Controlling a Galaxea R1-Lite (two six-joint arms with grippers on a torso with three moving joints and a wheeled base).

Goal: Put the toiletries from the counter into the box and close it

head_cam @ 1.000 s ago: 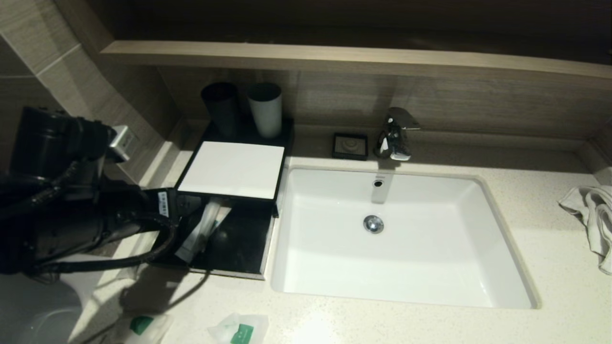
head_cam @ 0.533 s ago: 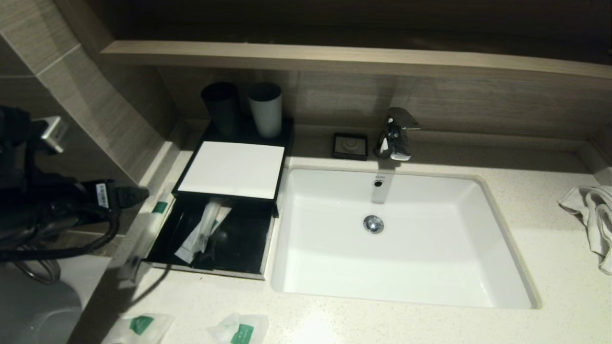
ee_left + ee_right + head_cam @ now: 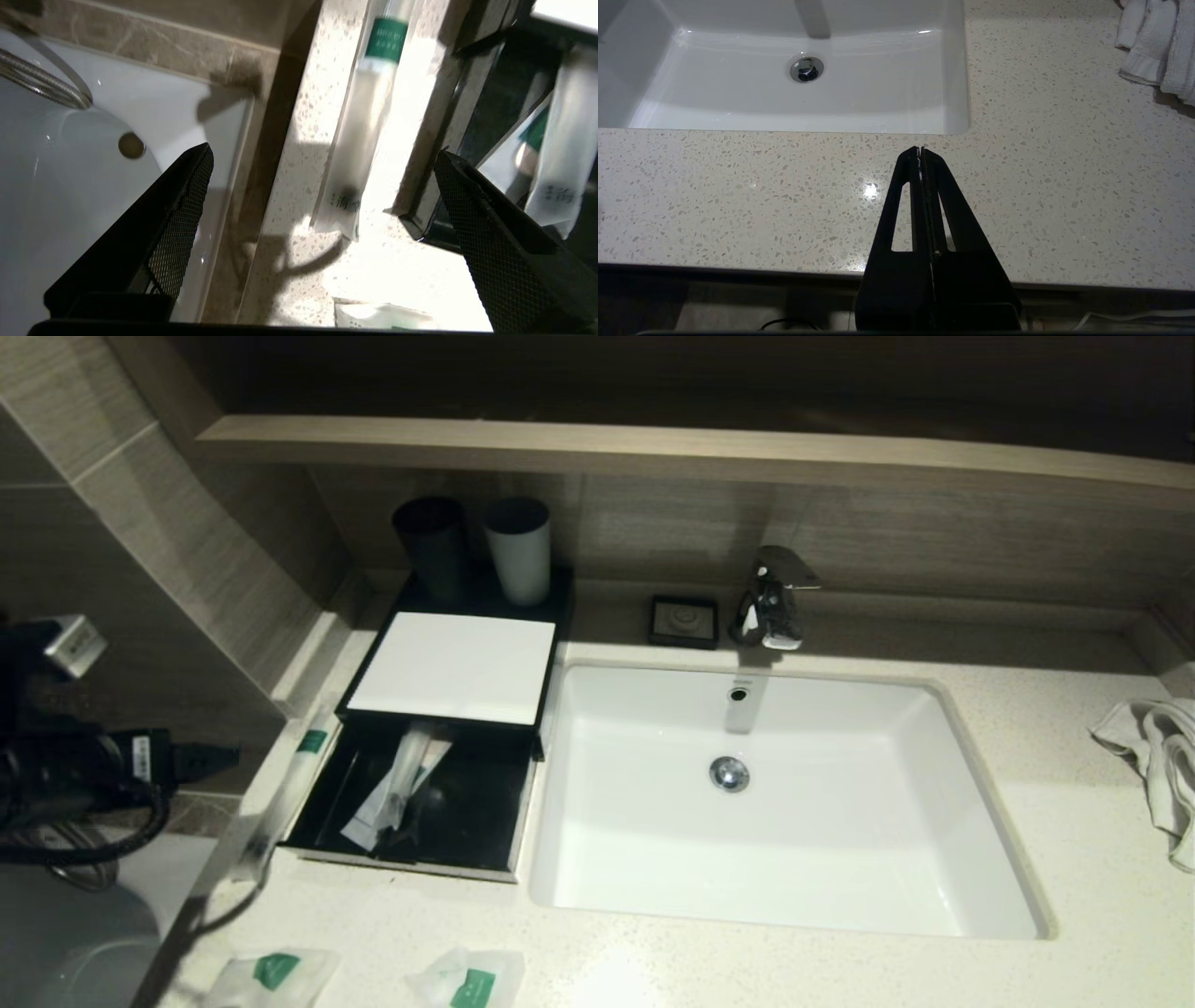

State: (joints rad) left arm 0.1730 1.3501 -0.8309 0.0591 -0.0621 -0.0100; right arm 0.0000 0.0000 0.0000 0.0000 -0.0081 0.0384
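The black box (image 3: 453,667) has its front drawer (image 3: 467,821) pulled out, with at least two packets lying inside. A long packet (image 3: 294,775) lies on the counter (image 3: 840,971) along the drawer's left side. It also shows in the left wrist view (image 3: 364,130). Two clear pouches (image 3: 271,975) (image 3: 467,980) lie near the counter's front edge. My left gripper (image 3: 219,758) is open and empty, off the counter's left edge and left of the packet; it also shows in the left wrist view (image 3: 323,153). My right gripper (image 3: 920,150) is shut and empty above the counter's front edge.
A black cup (image 3: 434,546) and a grey cup (image 3: 518,546) stand behind the box. A soap dish (image 3: 684,621), faucet (image 3: 770,597) and sink (image 3: 775,859) lie to the right. A towel (image 3: 1158,756) is at the far right. A tiled wall closes the left side.
My left gripper has pulled back leftward from the open drawer, out past the counter's edge. The long packet beside the drawer, hidden before, is now in view.
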